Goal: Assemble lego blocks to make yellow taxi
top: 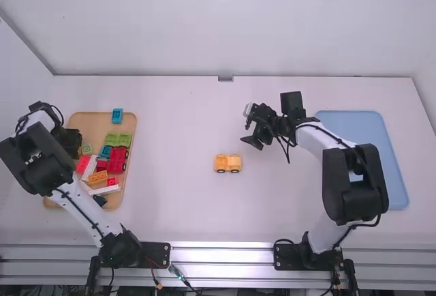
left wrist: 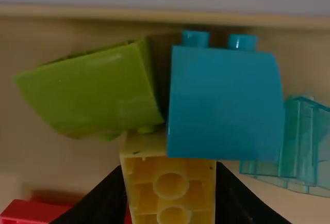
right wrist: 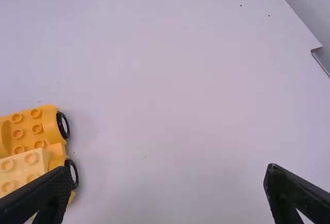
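My left gripper (top: 70, 139) is over the left side of the wooden tray (top: 92, 122). In the left wrist view, a yellow block (left wrist: 172, 185) with round tubes is held in my left gripper (left wrist: 171, 182), one finger on each side. It touches a green block (left wrist: 98, 90) and a blue block (left wrist: 224, 102). Right of the table's middle, my right gripper (top: 246, 127) stands open and holds nothing. A yellow car (top: 228, 164) with dark wheels sits on the table nearby. In the right wrist view the car (right wrist: 46, 126) carries a paler block (right wrist: 23, 170), left of my right gripper (right wrist: 167, 175).
Several red, green, orange, white and blue pieces lie in the tray, including a red wheeled piece (top: 118, 160). A clear teal block (left wrist: 294, 141) is beside the blue one. On the right stands a light blue tray (top: 392, 166), partly behind the right arm.
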Available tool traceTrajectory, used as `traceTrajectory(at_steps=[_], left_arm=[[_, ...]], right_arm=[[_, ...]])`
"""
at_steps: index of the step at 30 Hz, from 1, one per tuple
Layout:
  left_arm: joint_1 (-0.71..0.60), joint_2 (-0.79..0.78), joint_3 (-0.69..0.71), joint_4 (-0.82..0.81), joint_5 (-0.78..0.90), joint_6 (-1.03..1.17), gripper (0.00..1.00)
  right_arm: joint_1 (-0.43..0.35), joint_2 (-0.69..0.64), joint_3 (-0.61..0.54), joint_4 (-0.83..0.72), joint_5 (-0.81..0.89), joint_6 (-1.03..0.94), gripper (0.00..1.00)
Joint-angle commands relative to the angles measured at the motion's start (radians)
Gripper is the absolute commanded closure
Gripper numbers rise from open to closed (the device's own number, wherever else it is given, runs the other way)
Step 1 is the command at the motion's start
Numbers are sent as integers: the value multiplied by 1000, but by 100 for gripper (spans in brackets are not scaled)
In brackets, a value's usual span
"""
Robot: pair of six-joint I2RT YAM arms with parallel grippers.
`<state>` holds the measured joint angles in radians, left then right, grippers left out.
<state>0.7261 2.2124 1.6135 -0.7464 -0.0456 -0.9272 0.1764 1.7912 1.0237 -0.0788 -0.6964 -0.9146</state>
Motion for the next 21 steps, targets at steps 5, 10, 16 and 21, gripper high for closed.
traceTrajectory(at_steps=[5, 10, 16, 21], left_arm=[[-6, 15, -25, -4, 4, 0, 65], [-6, 15, -33, -4, 3, 0, 71], [-6, 15, -32, -4, 3, 5, 79], [-6, 15, -3, -43, 3, 11, 80]], right_arm=[[0, -18, 15, -4, -9, 2, 1], [2, -18, 15, -5, -9, 2, 1], [-2, -18, 15, -6, -9, 3, 1], [-2, -18, 15, -7, -9, 2, 1]])
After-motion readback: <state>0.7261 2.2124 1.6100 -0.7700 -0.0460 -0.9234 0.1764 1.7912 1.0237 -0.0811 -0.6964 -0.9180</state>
